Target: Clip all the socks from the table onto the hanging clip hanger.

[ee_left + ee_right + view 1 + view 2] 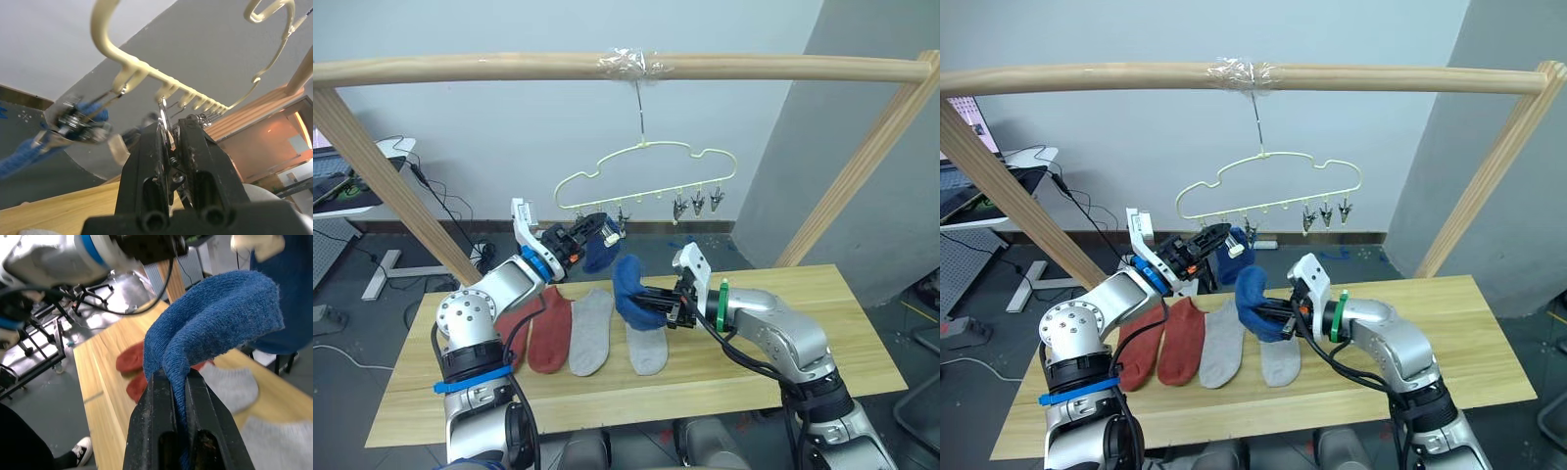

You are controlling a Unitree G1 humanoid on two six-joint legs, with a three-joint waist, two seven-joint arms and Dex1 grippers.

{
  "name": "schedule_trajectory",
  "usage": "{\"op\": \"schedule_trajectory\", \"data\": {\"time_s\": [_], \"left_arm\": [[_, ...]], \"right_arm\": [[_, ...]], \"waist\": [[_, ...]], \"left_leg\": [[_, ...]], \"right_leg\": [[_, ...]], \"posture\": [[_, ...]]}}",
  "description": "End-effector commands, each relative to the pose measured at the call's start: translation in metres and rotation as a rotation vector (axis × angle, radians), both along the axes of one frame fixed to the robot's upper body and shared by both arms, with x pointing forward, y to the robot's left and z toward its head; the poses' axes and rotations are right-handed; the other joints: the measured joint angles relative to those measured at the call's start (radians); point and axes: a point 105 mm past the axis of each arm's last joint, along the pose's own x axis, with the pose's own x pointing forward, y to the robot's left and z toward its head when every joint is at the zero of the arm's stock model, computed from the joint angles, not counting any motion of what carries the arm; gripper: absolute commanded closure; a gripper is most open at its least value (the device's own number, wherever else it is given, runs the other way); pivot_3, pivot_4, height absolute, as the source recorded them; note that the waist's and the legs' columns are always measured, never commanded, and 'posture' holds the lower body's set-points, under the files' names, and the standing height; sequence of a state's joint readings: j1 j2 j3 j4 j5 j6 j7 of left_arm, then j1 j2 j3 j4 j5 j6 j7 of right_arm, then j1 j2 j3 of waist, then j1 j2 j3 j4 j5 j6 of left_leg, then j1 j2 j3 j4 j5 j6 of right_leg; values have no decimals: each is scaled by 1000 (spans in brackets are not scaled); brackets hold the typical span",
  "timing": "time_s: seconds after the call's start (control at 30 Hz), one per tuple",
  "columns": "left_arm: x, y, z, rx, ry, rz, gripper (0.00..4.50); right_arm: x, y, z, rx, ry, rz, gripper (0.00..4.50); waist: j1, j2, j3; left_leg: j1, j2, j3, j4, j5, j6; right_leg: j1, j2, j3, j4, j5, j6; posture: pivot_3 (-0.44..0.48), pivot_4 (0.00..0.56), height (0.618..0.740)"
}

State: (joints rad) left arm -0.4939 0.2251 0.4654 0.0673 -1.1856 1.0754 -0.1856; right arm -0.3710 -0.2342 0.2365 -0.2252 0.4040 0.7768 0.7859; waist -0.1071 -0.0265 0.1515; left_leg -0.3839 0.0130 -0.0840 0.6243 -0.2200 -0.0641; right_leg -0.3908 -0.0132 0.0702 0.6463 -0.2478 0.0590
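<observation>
The pale yellow-green clip hanger (646, 162) hangs by its hook from the wooden pole. My left gripper (607, 228) is raised to its left group of clips and is shut on one grey metal clip (165, 128). One blue sock (599, 257) hangs from the neighbouring clip, just beside that gripper. My right gripper (660, 305) is shut on a second blue sock (630, 286), held up above the table (803, 304) and below the hanger. Two rust-red socks (550, 329) and two light grey socks (591, 331) lie side by side on the table.
A thick wooden pole frame (607, 67) spans the top, and its slanted legs (382, 176) come down at both ends of the table. Three free clips (698, 204) hang on the hanger's right side. A white desk (352, 181) and floor cables are at the far left.
</observation>
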Motion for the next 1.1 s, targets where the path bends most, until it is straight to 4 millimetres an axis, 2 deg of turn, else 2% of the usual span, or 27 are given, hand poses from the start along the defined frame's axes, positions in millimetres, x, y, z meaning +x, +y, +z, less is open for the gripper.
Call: {"op": "schedule_trajectory", "data": {"time_s": [0.03, 0.43, 0.6, 1.1], "left_arm": [[-4, -1, 14, -4, -56, -16, 4330], [-6, -4, 19, -20, -73, -29, 4330], [-6, -4, 19, -17, -76, -30, 4330], [-8, -6, 20, -20, -88, -40, 4330]], "right_arm": [[1, 5, 16, 48, -27, 21, 4455], [13, 13, 17, 52, -36, 12, 4455], [21, 14, 24, 89, -30, -15, 4455], [26, 21, 32, 113, -39, -25, 4455]], "waist": [[1, 0, 0], [3, 0, 0], [4, 0, 0], [4, 0, 0]], "left_leg": [[0, 0, 0, 0, 0, 0], [0, 0, 0, 0, 0, 0], [0, 0, 0, -1, 0, 0], [0, 0, 0, -1, 0, 0]], "right_leg": [[0, 0, 0, -1, 0, 0], [0, 0, 0, -1, 0, 0], [0, 0, 0, -1, 0, 0], [-1, 0, 0, -1, 0, 0]], "posture": [[-69, 111, 740], [-61, 114, 740], [-59, 115, 740], [-59, 119, 740]]}}
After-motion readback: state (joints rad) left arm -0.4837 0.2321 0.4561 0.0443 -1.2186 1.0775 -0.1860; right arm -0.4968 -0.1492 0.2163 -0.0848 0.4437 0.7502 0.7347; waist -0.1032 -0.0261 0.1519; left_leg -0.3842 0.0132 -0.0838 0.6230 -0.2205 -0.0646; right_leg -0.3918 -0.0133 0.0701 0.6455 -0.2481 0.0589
